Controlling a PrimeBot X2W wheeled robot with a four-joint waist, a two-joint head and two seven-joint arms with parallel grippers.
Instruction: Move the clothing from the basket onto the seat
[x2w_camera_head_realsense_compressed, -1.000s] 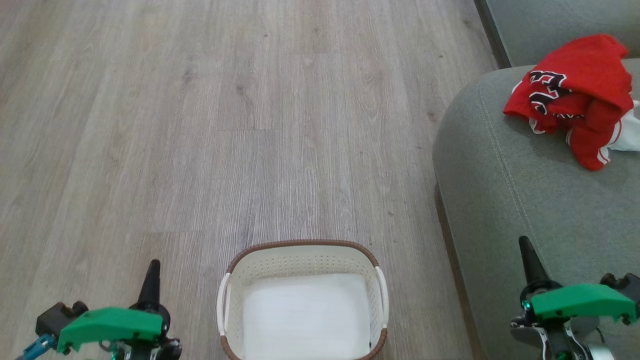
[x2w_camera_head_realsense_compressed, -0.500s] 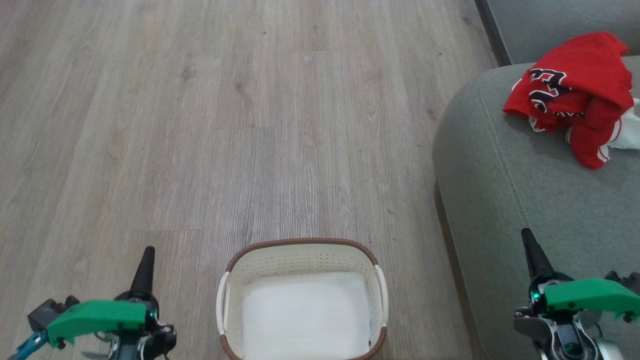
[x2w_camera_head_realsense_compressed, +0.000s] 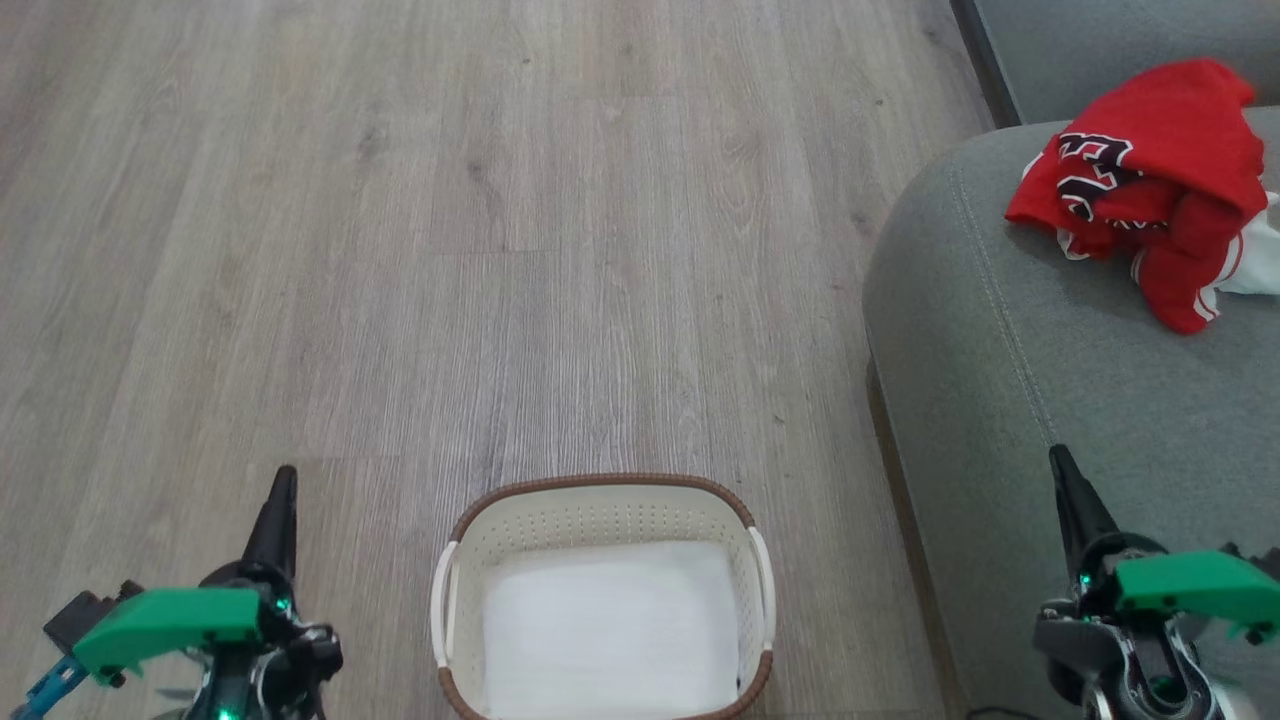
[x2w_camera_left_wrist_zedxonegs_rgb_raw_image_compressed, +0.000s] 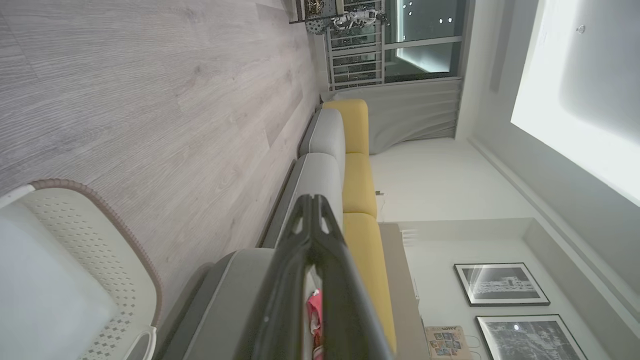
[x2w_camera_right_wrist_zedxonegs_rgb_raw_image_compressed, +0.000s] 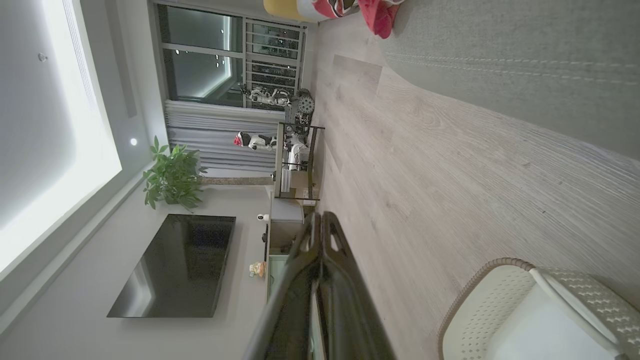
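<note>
We log left hand (x2w_camera_head_realsense_compressed: 281, 495) and right hand (x2w_camera_head_realsense_compressed: 1064, 478) closed, empty, flanking the basket (x2w_camera_head_realsense_compressed: 600, 487). Clothing (x2w_camera_head_realsense_compressed: 1150, 170) lies on the seat (x2w_camera_head_realsense_compressed: 1000, 400), well ahead of right hand. Task doesn't look done. Risk: mistaking the white pad (x2w_camera_head_realsense_compressed: 610, 630) for clothing and pulling it out.

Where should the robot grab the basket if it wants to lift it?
Probably by the white handles, one on each side of the basket. It stands upright on the floor, so come down from above at a side. Each handle bows away from the wall, leaving a gap for a finger.
</note>
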